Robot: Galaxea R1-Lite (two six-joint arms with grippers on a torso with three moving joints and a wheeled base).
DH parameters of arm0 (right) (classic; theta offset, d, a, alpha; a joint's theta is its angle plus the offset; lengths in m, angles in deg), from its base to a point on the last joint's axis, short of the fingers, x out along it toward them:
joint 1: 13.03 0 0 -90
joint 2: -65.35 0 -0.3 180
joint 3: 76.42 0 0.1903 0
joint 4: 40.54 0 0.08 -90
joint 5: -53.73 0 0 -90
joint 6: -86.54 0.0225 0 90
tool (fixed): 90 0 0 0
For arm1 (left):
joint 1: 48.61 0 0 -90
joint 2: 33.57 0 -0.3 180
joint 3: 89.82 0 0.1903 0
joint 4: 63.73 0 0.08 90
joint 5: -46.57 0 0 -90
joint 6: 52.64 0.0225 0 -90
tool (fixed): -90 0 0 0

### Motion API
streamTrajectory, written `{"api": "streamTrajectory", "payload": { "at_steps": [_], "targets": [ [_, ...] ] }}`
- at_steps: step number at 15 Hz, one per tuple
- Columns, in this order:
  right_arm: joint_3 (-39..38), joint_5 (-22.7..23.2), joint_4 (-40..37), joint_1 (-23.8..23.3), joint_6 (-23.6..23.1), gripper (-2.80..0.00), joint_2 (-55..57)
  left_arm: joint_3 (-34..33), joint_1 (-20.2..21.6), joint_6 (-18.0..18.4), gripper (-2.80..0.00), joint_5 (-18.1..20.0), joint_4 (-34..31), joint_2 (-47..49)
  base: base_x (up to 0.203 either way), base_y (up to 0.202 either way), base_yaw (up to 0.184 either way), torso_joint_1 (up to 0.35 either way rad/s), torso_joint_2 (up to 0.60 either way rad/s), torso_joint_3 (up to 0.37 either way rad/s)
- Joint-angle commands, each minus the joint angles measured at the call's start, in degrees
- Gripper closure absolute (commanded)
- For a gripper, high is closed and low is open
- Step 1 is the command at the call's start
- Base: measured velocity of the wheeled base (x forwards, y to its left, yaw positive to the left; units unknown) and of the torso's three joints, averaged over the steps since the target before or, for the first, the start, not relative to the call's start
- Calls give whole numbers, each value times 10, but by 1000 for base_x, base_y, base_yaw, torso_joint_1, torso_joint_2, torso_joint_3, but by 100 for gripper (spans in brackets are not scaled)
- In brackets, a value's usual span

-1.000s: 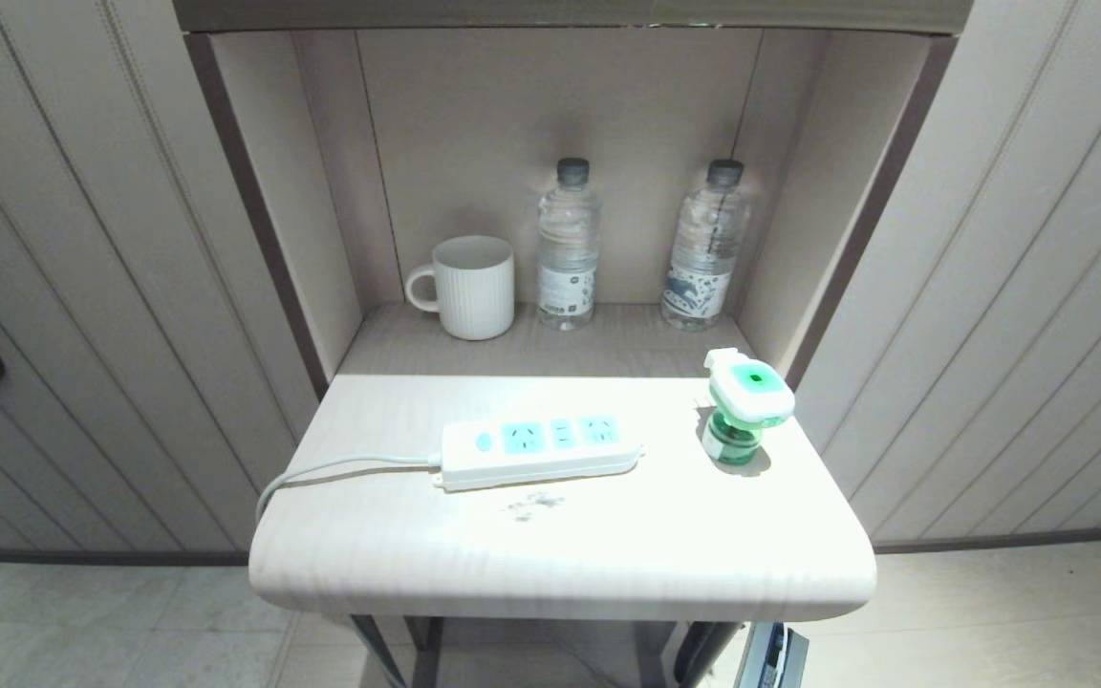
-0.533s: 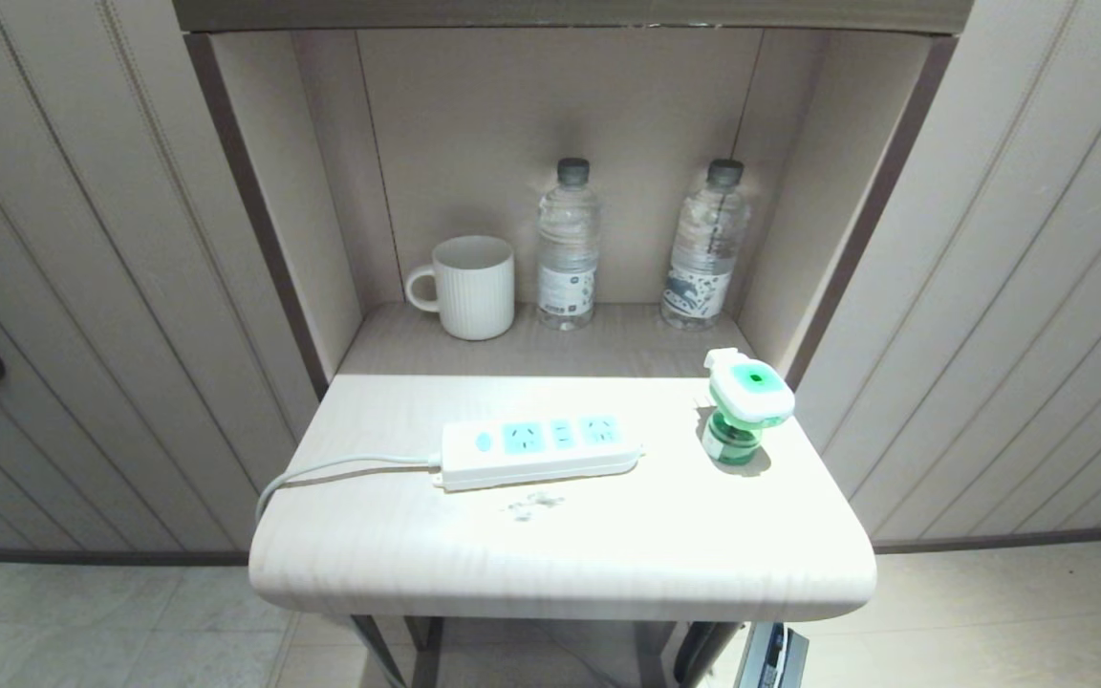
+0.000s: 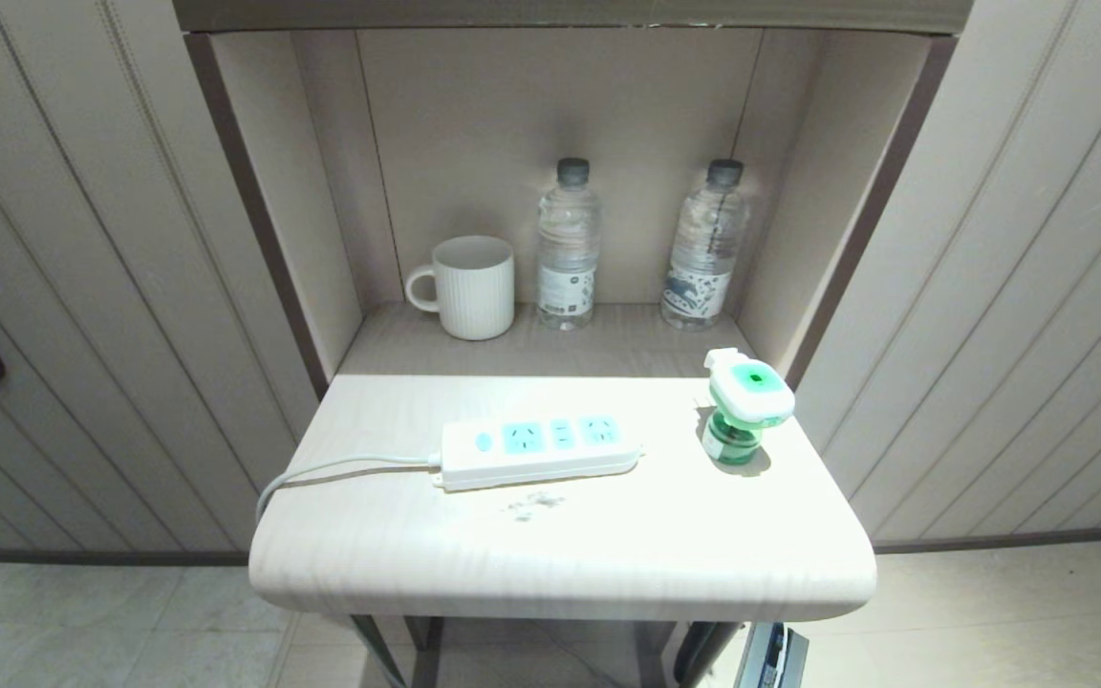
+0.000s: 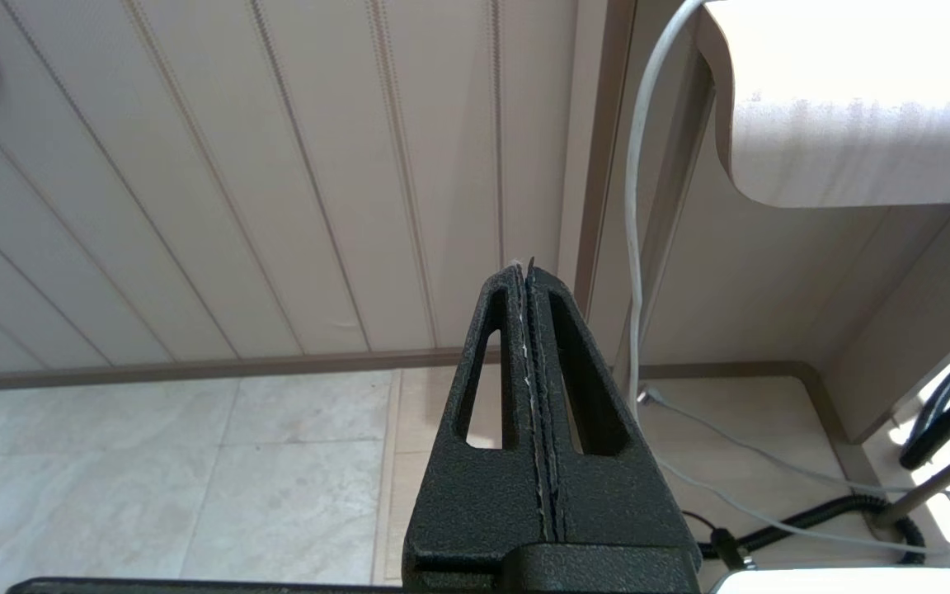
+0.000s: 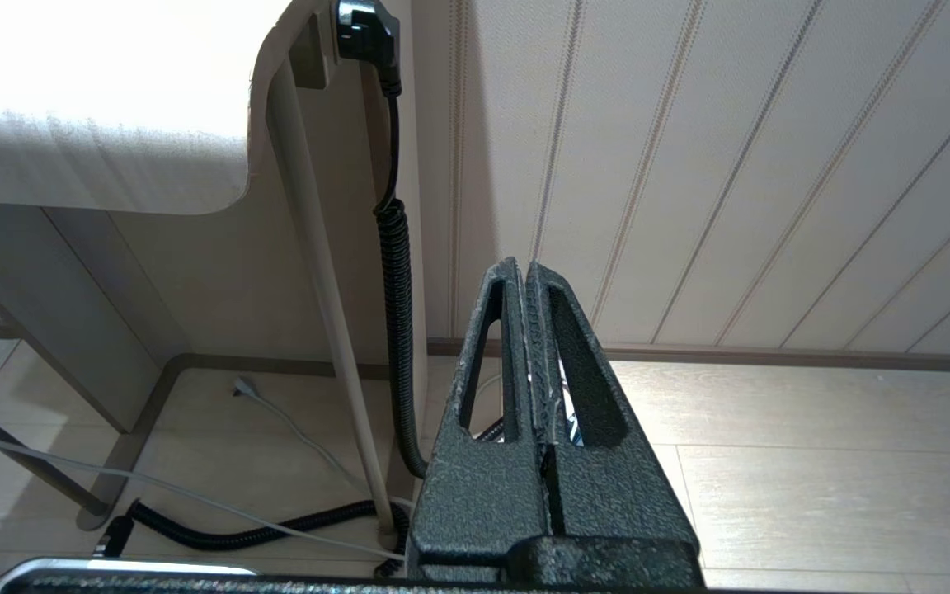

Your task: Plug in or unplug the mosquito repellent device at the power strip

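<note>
**Both arms parked low, repellent sitting unplugged on the table**

Head view first: I'm looking down at a pale table [image 3: 560, 545] in front of a wall niche. The strip [image 3: 539, 451] is lying flat near the middle of the table, sockets facing up, and its cord [image 3: 321, 471] is running off over the left edge. The repellent [image 3: 744, 406] is standing on its green bottle near the right edge, well apart from the strip and not plugged into anything. A few small white flecks [image 3: 531, 502] are lying just in front of the strip. Back in the niche, a ribbed white mug [image 3: 469, 287] is sitting on the left, with two water bottles [image 3: 568, 247] standing beside it to the right. Neither of my arms is showing in this view.

Left wrist view: my left gripper [image 4: 529, 272] is hanging below table height, pointing at the panelled wall [image 4: 236, 181] and tiled floor. Its fingers are pressed together and holding nothing. The table's rounded corner is sitting up above it, with the cord dropping down from it to the floor.

Right wrist view: same deal on the other side. My right gripper [image 5: 522, 268] is sitting low beside the table, fingers squeezed together, nothing in them. A black coiled cable [image 5: 392, 272] is hanging down along the table leg to the floor.
</note>
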Motion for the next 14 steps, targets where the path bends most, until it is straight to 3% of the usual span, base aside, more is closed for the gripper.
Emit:
{"api": "streamTrajectory", "payload": {
  "at_steps": [1, 14],
  "targets": [
    [0, 0, 0, 0, 0, 0, 2, 0, 0, 0, 0, 0, 0, 0, 0, 0, 0, 0, 0, 0],
    [0, -1, 1, -1, 12, 0, 2, 0, 0, -1, 0, 0, 0, 0, 0, 0, 0, 0, 0, 0]
  ]
}}
